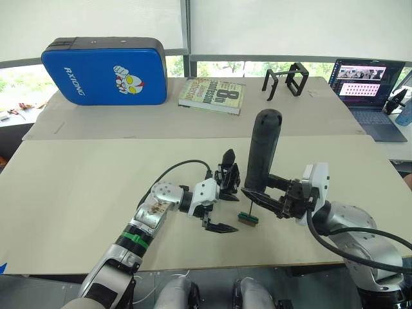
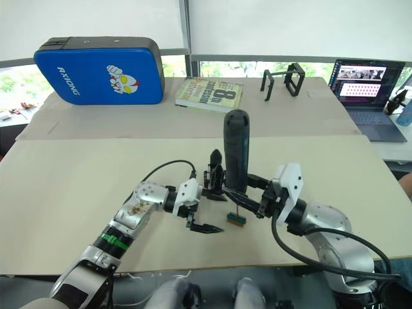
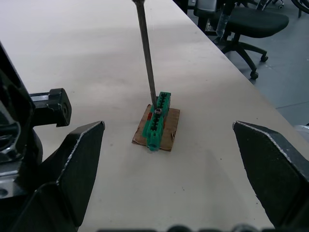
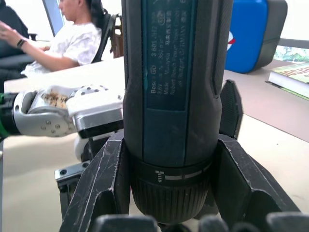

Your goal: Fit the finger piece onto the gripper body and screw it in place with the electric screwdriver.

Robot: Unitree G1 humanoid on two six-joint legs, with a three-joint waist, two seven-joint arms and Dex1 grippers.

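My right gripper [image 1: 261, 193] is shut on the electric screwdriver [image 1: 264, 151] and holds it upright over the near table. Its thin metal bit [image 3: 147, 58] comes down onto a tiny green block [image 3: 157, 121] lying on a brown card. My left gripper [image 1: 226, 209] stands open just left of that block, its fingers [image 3: 72, 164] spread wide with nothing between them. The gripper body [image 1: 226, 177], a small black ribbed part, stands right behind the left gripper, beside one finger. A pointed black blade, the finger piece [image 1: 228, 158], rises from its top.
On the far table lie a blue case [image 1: 103, 71], a book [image 1: 212, 95] and open black frames [image 1: 286, 80]; a laptop [image 1: 367, 80] sits at the right. The table's front edge runs close below the grippers. A person [image 4: 72, 43] sits beyond the table.
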